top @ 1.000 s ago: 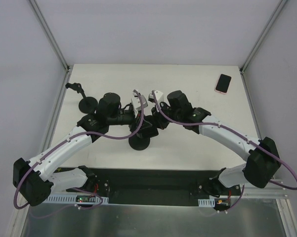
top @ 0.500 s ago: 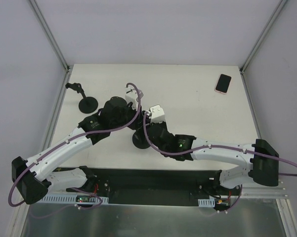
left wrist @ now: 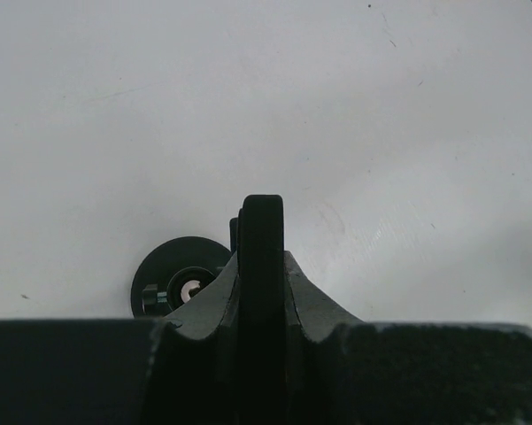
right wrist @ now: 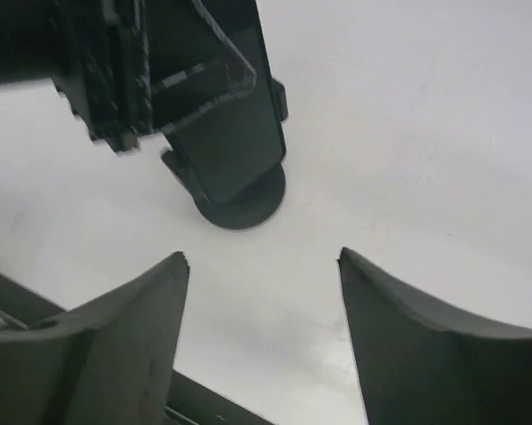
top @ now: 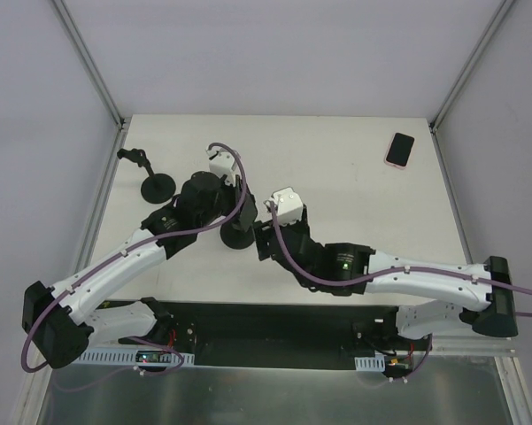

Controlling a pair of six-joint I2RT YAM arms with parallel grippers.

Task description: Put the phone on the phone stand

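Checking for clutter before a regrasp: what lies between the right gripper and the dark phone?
Only bare table, as the top external view shows. The right gripper is open; the left gripper is shut on the phone stand.

White table (top: 336, 159) — pale grey walls (top: 274, 53)

1. Top external view: bright, even light from overhead. The white table (top: 363, 177) looks pale and low in contrast, with faint, soft shadows beneath the arms. Focus is sharp throughout.
2. Left wrist view: the table is evenly lit, greying slightly at lower right. The left gripper (left wrist: 262, 297) at bottom centre is near-black and soft.
3. Right wrist view: the table is almost blown out at upper right and shaded at lower left. The right gripper (right wrist: 262, 257) is blurred, and the phone (right wrist: 239, 133) stand is a dim, dark slab.
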